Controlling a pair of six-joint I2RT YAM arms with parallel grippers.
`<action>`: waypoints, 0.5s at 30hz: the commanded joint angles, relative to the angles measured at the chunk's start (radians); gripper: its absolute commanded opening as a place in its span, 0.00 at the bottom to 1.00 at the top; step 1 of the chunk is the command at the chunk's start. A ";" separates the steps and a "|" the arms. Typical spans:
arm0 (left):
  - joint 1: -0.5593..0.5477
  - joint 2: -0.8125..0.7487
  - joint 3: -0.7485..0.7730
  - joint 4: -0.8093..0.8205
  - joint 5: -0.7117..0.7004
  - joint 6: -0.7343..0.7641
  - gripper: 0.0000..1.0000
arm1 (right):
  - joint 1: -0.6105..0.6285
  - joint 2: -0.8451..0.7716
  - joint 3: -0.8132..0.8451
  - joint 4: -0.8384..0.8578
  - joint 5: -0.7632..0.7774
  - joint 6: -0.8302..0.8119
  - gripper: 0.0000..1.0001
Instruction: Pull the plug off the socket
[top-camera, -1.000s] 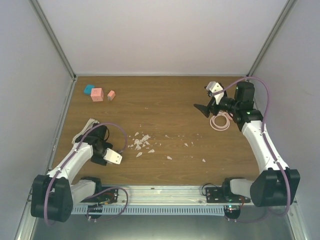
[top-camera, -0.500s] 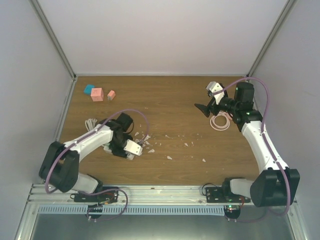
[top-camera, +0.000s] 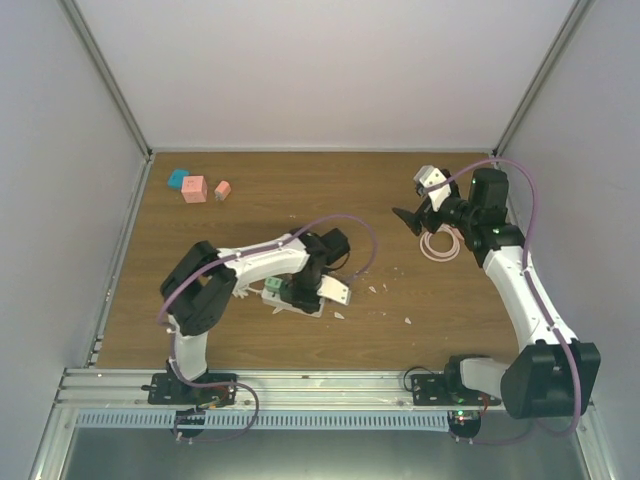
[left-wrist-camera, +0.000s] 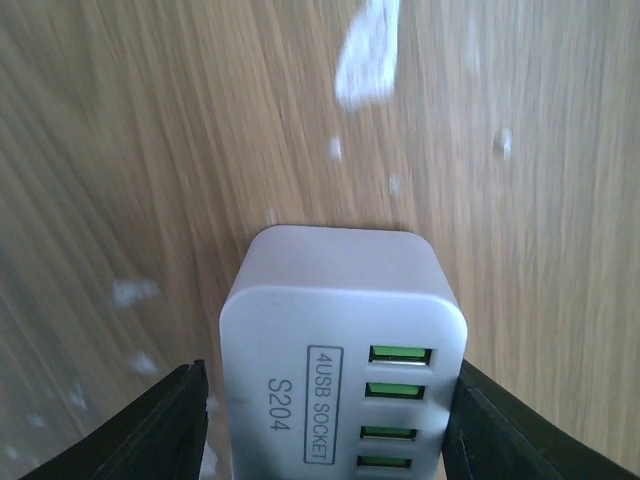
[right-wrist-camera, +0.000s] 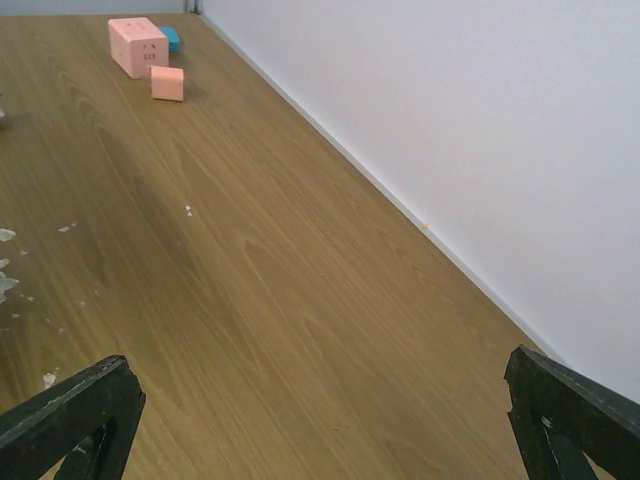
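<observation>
Left wrist view: the socket (left-wrist-camera: 340, 300) is clasped by the left gripper (left-wrist-camera: 330, 372); the right gripper (right-wrist-camera: 318, 365) is spread wide.

The top camera overlooks the whole desk (top-camera: 300, 190) from behind. The left wrist camera sits close above it. The right looks low across toward the pink block (right-wrist-camera: 139, 45).
</observation>
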 joint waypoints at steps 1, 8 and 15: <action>-0.095 0.150 0.129 0.046 0.212 -0.094 0.40 | -0.008 -0.027 -0.009 0.038 0.057 -0.008 1.00; -0.167 0.344 0.377 -0.010 0.252 -0.174 0.39 | -0.029 -0.032 -0.012 0.050 0.091 -0.004 1.00; -0.186 0.464 0.603 -0.049 0.335 -0.208 0.50 | -0.030 -0.027 -0.020 0.058 0.104 -0.005 1.00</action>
